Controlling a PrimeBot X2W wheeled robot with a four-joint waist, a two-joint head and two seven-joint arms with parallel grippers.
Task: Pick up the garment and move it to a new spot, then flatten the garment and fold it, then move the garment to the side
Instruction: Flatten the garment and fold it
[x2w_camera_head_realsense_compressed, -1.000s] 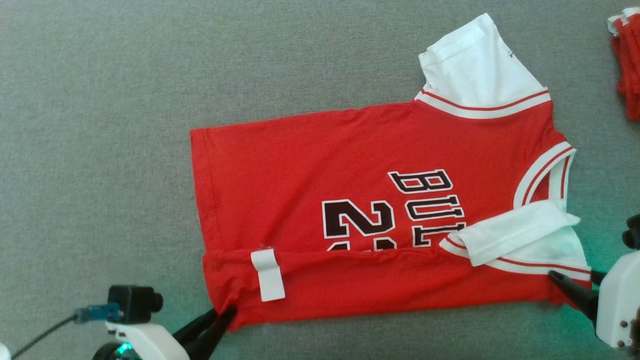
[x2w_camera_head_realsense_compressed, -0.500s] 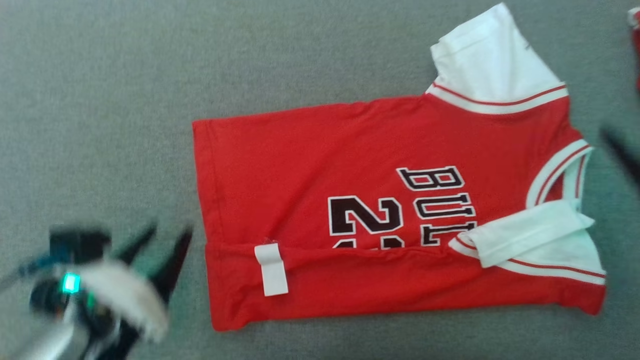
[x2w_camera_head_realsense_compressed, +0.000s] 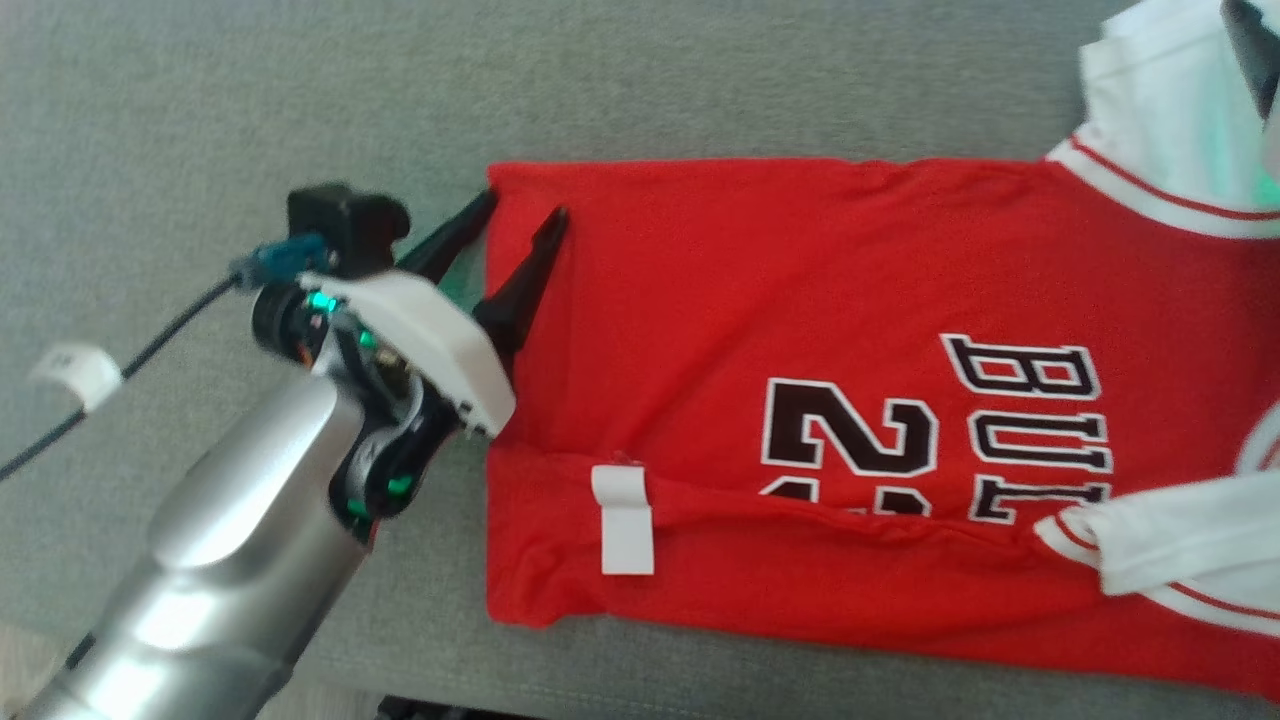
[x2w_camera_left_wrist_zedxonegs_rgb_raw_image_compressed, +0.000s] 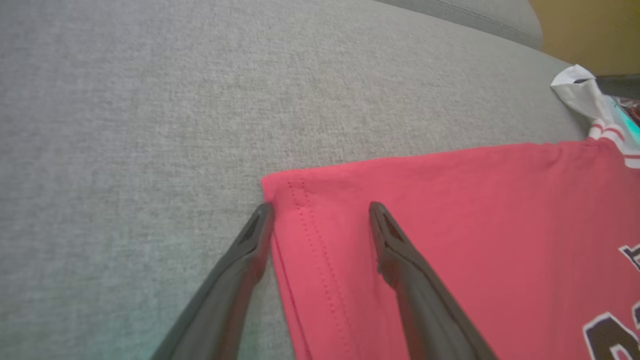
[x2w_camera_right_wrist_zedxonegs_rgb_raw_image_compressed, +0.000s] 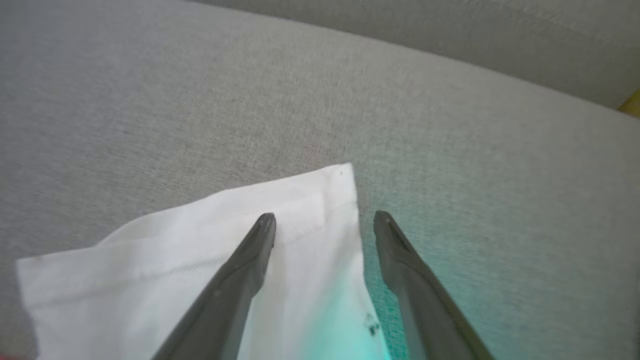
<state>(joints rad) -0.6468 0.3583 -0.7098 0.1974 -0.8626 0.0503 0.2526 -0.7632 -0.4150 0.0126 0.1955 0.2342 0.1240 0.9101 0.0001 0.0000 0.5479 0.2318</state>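
Note:
The garment, a red jersey with black lettering and white sleeves, lies flat on the grey surface with its near edge folded up over the front. My left gripper is open at the far hem corner. In the left wrist view it straddles the hem of the garment, one finger on the grey cloth and one over the red. My right gripper is open astride the edge of the far white sleeve. One of its dark fingers shows at the head view's top right.
A grey fabric surface runs wide to the left and beyond the garment. Its front edge lies close below the garment. A cable with a white tag trails left of my left arm. A white label sits on the folded-up edge.
Both grippers let go of the garment's near corners and opened. The left one moved to the far hem corner, the right one to the far sleeve. The camera has shifted.

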